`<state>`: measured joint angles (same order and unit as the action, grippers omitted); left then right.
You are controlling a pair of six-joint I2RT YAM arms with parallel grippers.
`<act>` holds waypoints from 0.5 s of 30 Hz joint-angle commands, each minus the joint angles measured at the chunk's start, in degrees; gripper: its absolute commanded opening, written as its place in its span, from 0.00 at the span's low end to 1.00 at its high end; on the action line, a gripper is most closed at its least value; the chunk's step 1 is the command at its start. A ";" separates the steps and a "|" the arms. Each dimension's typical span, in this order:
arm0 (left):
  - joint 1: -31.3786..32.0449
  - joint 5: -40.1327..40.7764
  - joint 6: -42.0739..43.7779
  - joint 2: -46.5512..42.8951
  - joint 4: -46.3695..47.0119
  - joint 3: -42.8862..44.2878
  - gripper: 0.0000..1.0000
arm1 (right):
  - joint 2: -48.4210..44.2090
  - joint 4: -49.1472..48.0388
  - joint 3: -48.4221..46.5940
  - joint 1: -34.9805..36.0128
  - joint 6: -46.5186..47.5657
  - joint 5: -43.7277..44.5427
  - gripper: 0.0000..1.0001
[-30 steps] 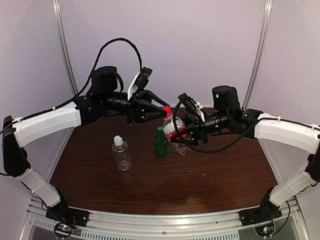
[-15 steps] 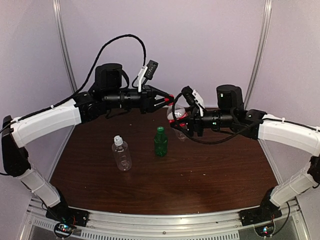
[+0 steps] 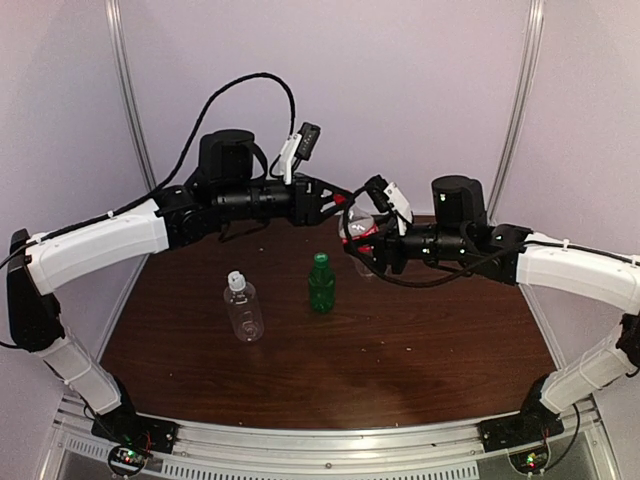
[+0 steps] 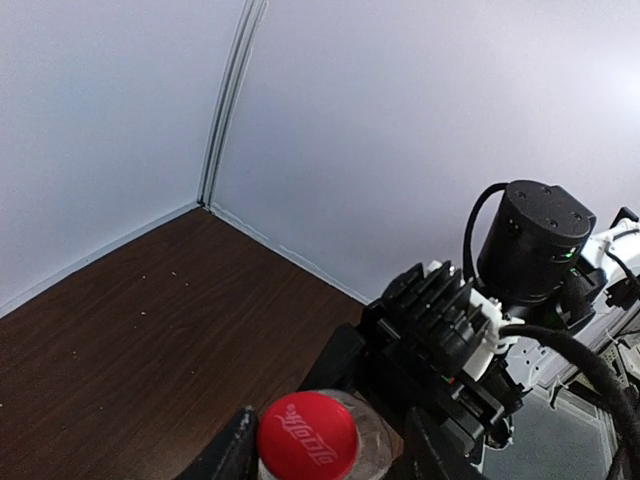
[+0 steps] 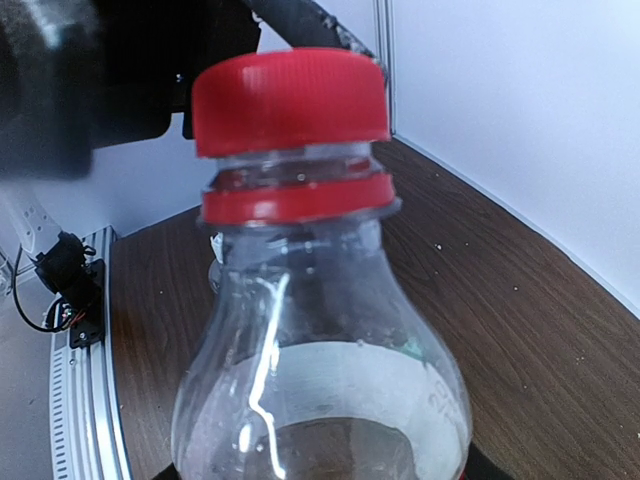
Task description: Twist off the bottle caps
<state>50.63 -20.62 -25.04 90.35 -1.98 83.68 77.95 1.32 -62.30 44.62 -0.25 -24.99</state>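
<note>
My right gripper is shut on the body of the clear bottle with a red label, holding it above the table's far side and tilted toward the left arm. The right wrist view is filled by this bottle and its red cap, which sits on the neck. My left gripper is open around that red cap: one finger lies against the cap's side, the other stands apart. A green bottle with a green cap and a clear bottle with a white cap stand upright on the table.
The brown table is closed in by pale walls at the back and sides, with a metal rail along the near edge. Black cables loop over both wrists near the held bottle.
The right gripper has moved the red-label bottle back. The left gripper followed, turned on the red cap, and its jaws have now widened off it.
</note>
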 commanded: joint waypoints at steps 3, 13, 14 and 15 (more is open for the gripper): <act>-1.61 -6.90 4.63 -1.33 2.92 -0.39 0.65 | -1.64 -0.18 0.59 -0.06 1.51 -2.70 0.45; -6.20 -21.63 13.10 -4.87 3.14 -3.60 0.82 | -1.83 0.44 -0.25 -0.15 3.64 -18.74 0.47; -6.38 -23.98 14.60 -4.99 3.12 -3.73 0.83 | -1.52 0.70 -0.60 -0.15 3.79 -20.86 0.47; -6.43 -26.29 15.67 -5.16 3.24 -3.85 0.83 | -1.14 1.04 -1.03 -0.15 3.92 -22.93 0.48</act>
<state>44.91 -36.40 -15.66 87.66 -1.37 80.71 77.52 1.78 -62.19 44.60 2.31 -37.47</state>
